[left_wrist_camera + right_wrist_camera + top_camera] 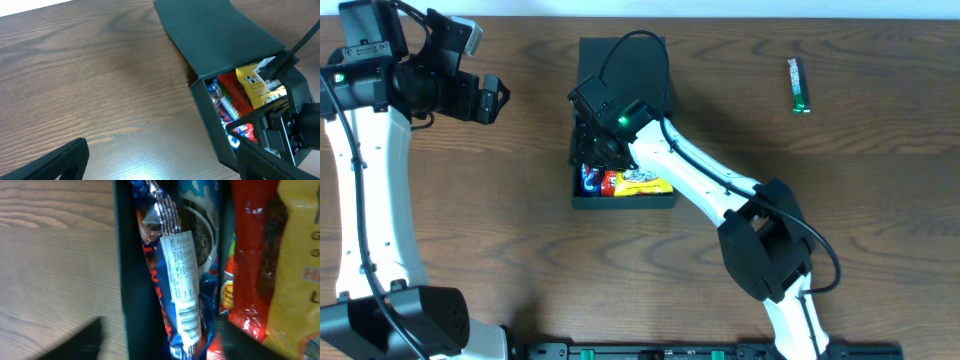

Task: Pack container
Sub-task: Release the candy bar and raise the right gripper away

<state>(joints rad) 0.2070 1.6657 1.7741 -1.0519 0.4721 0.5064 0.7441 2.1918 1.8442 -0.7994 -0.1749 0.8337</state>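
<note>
Mid-table, black container (623, 199) with flap lid (624, 68) toward far edge.

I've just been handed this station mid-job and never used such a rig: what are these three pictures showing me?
You see two white robot arms at a wooden table. The overhead view looks straight down. The other two come from cameras on each wrist.

The black container sits mid-table, its flap lid folded back. Inside lie a blue packet, a red packet and a yellow packet. A green packet lies alone on the table, far to the right.

The right gripper reaches into the container; its camera looks closely at the packets, and I cannot tell whether it holds one. The left gripper hangs open and empty to the left.
</note>
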